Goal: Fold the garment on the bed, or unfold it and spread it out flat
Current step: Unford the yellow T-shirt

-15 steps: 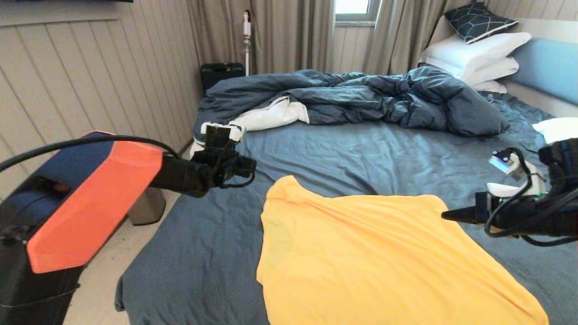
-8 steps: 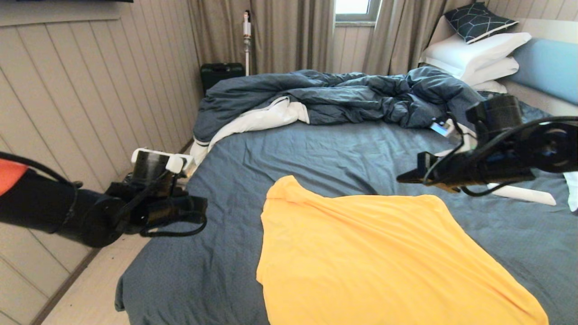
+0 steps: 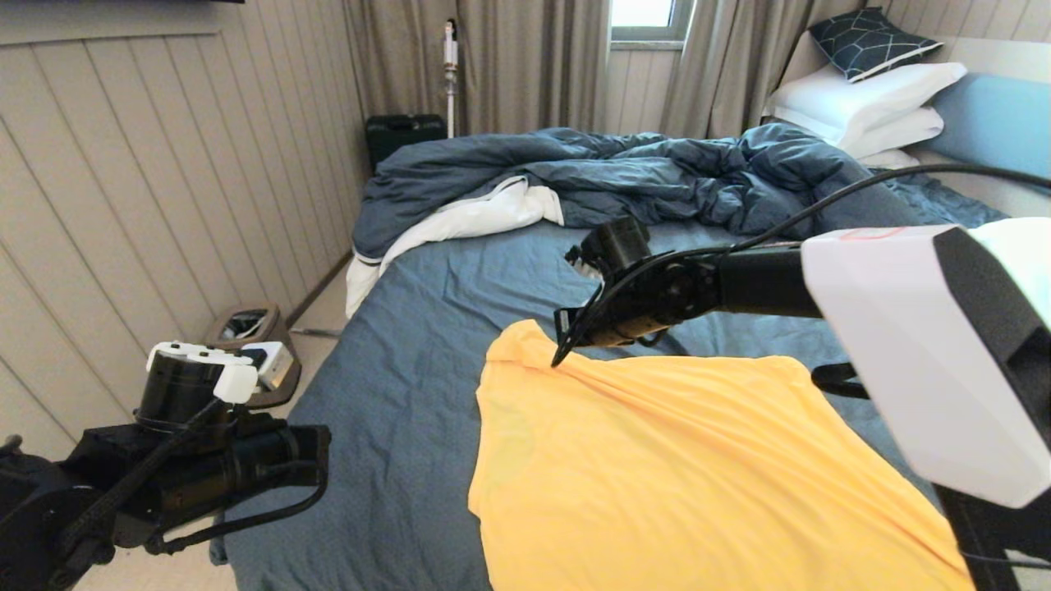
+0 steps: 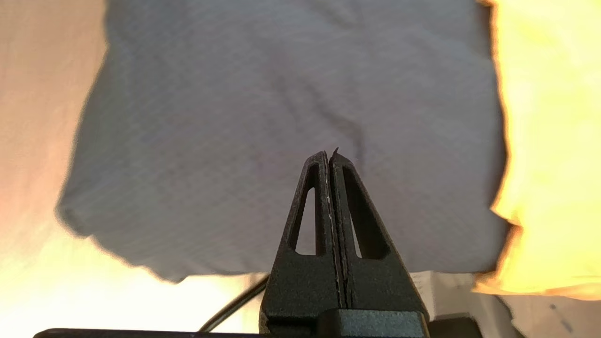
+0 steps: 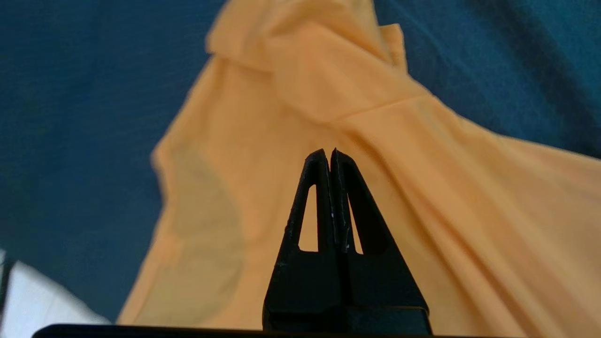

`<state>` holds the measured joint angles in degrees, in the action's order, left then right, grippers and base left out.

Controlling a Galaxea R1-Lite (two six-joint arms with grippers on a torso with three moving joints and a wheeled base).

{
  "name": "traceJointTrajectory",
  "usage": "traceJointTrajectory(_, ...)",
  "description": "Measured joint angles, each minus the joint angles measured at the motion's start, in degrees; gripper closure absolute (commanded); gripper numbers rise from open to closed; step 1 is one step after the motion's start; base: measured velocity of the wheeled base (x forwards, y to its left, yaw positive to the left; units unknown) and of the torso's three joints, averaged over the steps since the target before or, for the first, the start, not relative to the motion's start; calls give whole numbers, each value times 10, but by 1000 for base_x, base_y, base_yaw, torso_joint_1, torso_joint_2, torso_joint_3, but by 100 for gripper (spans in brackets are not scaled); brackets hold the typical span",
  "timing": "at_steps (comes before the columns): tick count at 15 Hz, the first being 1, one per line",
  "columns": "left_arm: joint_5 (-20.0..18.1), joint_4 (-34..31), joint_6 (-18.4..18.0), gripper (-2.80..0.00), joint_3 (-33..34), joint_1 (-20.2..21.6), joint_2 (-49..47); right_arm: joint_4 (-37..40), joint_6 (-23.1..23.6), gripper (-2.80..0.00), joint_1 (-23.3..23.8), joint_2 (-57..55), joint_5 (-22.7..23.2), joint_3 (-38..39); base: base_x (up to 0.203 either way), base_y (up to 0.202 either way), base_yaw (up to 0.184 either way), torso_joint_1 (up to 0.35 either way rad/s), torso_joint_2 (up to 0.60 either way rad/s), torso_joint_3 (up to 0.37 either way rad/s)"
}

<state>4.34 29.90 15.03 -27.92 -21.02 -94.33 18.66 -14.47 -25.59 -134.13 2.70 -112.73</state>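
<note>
The yellow T-shirt [image 3: 673, 468] lies spread on the bed's dark blue-grey sheet [image 3: 410, 386], with a bunched sleeve at its far left corner. My right gripper [image 3: 559, 359] reaches across from the right and hangs shut and empty just over that bunched corner; in the right wrist view its closed tips [image 5: 328, 152] sit above the yellow fabric [image 5: 446, 197]. My left gripper [image 3: 322, 450] is low at the bed's near left corner, shut on nothing. From the left wrist it [image 4: 331, 154] points over bare sheet [image 4: 235, 117], with the shirt's edge [image 4: 549, 141] off to one side.
A rumpled dark blue duvet [image 3: 657, 176] fills the far half of the bed, with white pillows [image 3: 862, 94] and a light blue headboard [image 3: 993, 123] at far right. A small bin [image 3: 246, 328] stands on the floor by the wall, a dark case [image 3: 402, 135] further back.
My right arm has swung from the right side leftward to the shirt's far left corner. My left arm has drawn back and down to the bed's near left corner.
</note>
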Motion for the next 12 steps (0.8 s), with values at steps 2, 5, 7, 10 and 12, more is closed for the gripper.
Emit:
traceJointTrajectory(2, -1, 60, 0, 0, 26, -11, -9, -36, 3, 0, -14, -43, -29, -4, 0, 0, 0, 0, 0, 0)
traceJointTrajectory(5, -2, 111, 0, 0, 53, -21, -17, -85, 0, 0, -26, -89, -67, -6, 0, 0, 0, 0, 0, 0)
traceJointTrajectory(7, -3, 114, 5, 0, 58, -29, -21, -108, -2, 0, -23, -107, -81, -6, 0, 0, 0, 0, 0, 0)
traceJointTrajectory(10, -4, 117, 14, 0, 59, -35, -26, -152, -2, 0, -28, -125, -128, -7, 0, 0, 0, 0, 0, 0)
traceJointTrajectory(12, -5, 117, 24, 0, 59, -41, -29, -185, -2, 0, -25, -137, -169, -7, 0, 0, 0, 0, 0, 0)
